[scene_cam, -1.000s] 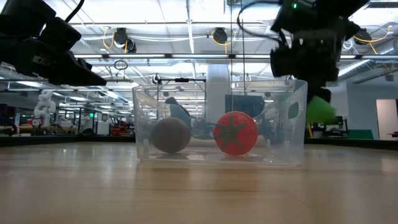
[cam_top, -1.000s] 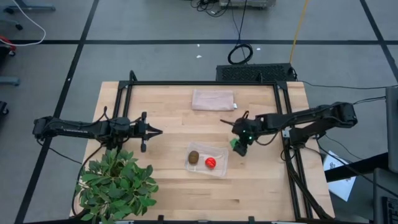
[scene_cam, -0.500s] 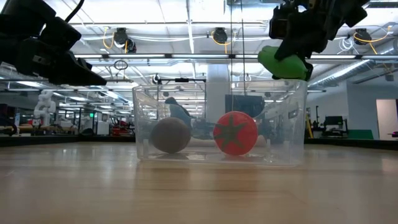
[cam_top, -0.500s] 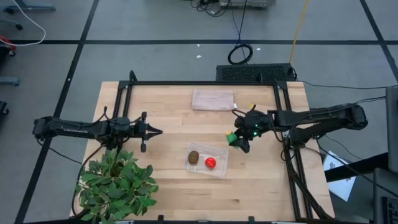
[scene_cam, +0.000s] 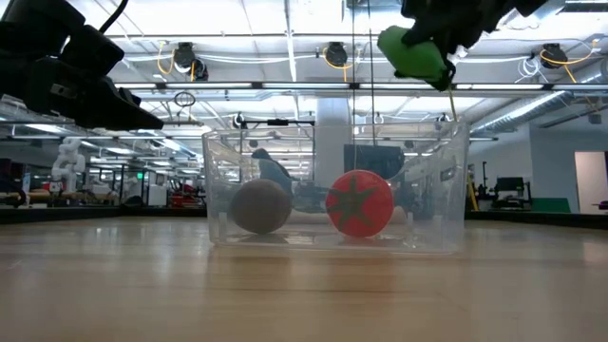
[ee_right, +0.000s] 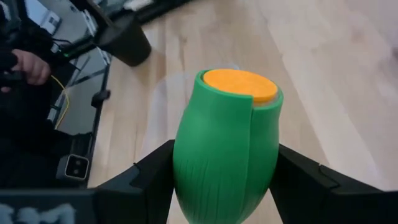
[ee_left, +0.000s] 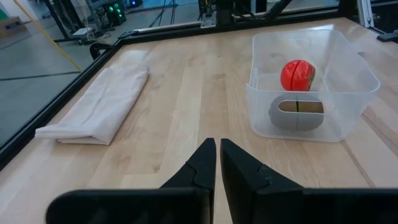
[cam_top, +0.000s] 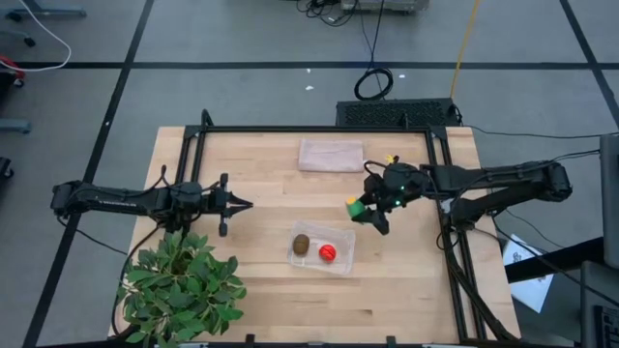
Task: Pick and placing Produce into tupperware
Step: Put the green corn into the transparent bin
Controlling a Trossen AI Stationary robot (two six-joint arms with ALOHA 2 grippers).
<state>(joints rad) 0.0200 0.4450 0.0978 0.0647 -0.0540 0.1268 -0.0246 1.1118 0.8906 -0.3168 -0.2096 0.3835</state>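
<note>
1. The tub (cam_top: pixel 324 248) is a clear, shallow container with rounded corners, sitting on the wooden table (cam_top: pixel 261 280) a little right of centre, nearer the front edge than the back.
2. Two pieces lie inside it, side by side on its floor: the brown kiwi (cam_top: pixel 302 243) on the left and the red tomato (cam_top: pixel 327 253) on the right.
3. In the low view the kiwi (scene_cam: pixel 261 206) and tomato (scene_cam: pixel 359 202) stand apart and look upright behind the tub wall (scene_cam: pixel 432 180).
4. The left wrist view shows the tomato (ee_left: pixel 297 75) farther in; the kiwi (ee_left: pixel 296 112) is blurred by the plastic, so its exact pose is hard to read.
5. The green oval (cam_top: pixel 357 206) is not in the tub; it is held in the air, above and just beyond the tub's back right corner.
6. The right gripper (cam_top: pixel 368 212) is clenched on it, fingers pressing both sides; the right wrist view shows its flat orange end (ee_right: pixel 240 84).
7. From table height the oval (scene_cam: pixel 411 53) hangs well above the tub's rim.
8. The left gripper (cam_top: pixel 242 204) waits left of centre, its jaws nearly together and holding nothing, near the plant (cam_top: pixel 184 286).
9. A folded cloth (cam_top: pixel 331 155) lies flat near the back edge.
</note>
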